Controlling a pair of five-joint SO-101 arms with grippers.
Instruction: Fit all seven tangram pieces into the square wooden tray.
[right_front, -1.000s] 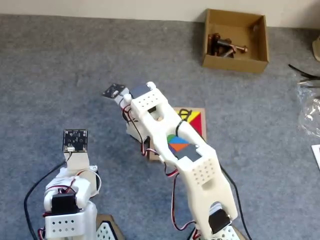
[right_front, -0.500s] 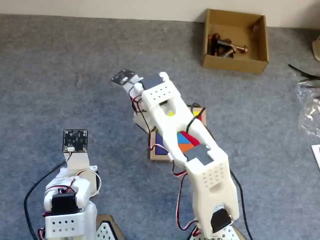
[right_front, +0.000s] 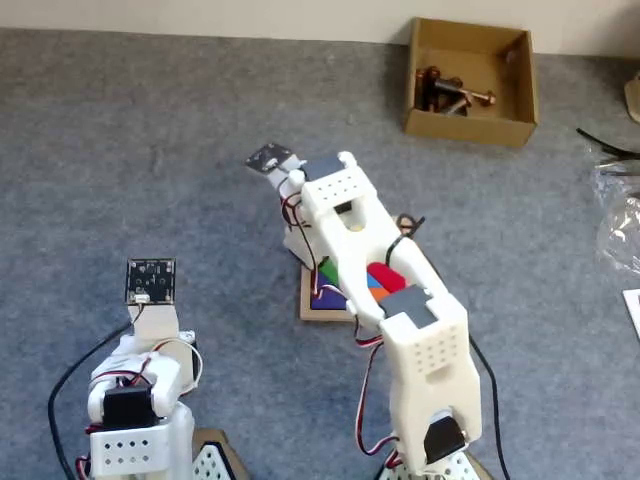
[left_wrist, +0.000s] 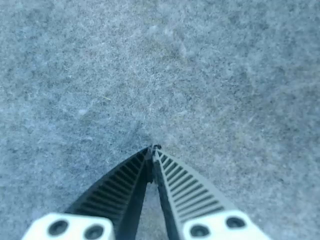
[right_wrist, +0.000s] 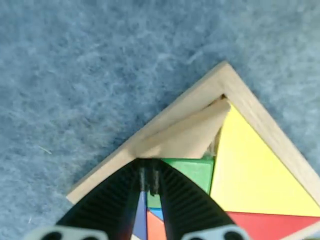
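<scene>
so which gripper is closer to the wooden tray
Right. The right gripper hangs over the wooden tray, jaws shut above the green tangram piece near a corner. The left gripper is over bare carpet, apart from the tray.

Surface: table (right_front: 120, 130) covered in grey felt-like fabric. Square wooden tray (right_front: 322, 316) lies flat near the centre. Open cardboard box (right_front: 470, 125) stands at the back, right of centre, well apart from the tray. Clear plastic (right_front: 622, 235) lies at the right edge, beside a black cable (right_front: 600, 145).
</scene>
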